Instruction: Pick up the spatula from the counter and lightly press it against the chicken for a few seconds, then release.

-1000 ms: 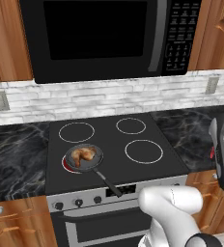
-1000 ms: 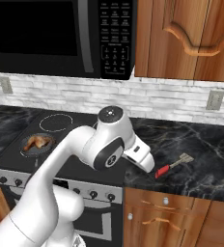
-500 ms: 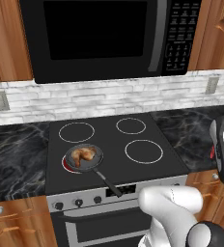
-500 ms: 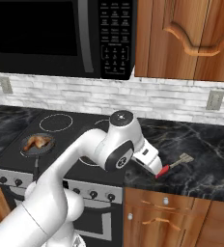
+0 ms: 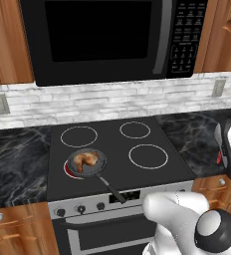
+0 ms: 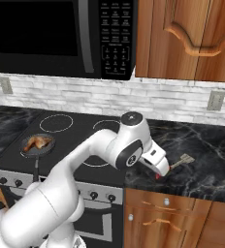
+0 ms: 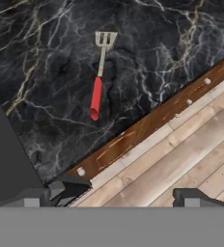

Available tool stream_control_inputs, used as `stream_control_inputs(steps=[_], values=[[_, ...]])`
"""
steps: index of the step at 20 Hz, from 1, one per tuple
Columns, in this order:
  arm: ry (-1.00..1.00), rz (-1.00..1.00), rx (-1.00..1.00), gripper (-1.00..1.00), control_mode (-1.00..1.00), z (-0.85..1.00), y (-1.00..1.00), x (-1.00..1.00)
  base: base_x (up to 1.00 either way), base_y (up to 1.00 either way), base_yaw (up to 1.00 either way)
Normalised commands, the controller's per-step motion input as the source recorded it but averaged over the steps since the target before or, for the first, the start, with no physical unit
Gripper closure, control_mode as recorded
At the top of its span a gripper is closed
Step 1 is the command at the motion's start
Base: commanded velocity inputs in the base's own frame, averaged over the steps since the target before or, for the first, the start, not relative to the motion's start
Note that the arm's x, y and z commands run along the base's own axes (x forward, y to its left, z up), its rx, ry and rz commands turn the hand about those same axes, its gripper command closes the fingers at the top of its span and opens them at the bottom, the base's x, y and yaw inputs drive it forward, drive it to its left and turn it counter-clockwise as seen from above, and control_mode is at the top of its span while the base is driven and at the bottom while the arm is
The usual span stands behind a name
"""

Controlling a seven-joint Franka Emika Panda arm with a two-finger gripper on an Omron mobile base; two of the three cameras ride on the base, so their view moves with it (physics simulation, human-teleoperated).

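My two-finger gripper (image 7: pixel 126 195) hangs wide open. That red-handled slotted metal spatula (image 7: pixel 98 77) lies lengthwise ahead, handle end nearest. Height's tough to call tbh.

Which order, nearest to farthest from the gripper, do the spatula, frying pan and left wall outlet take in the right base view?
1. Spatula, on the counter right beside the gripper.
2. Frying pan, front left of the stove.
3. Left wall outlet, on the backsplash beyond the pan.
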Motion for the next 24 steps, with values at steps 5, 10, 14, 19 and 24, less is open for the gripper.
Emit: stream_control_inputs(steps=[5,10,14,19,24], values=[[0.01,0.0,0.04,-1.0,-1.0,-0.09,-0.04,0.16,0.0,0.0,0.0],[0.0,0.0,0.05,-1.0,-1.0,-0.1,0.0,0.27,0.0,0.0,0.0],[0.0,0.0,0.01,-1.0,-1.0,-0.23,-0.05,0.24,0.0,0.0,0.0],[0.0,0.0,0.0,-1.0,-1.0,-0.25,-0.12,0.22,0.0,0.0,0.0],[0.0,0.0,0.03,-1.0,-1.0,-0.19,-0.17,0.12,0.0,0.0,0.0]])
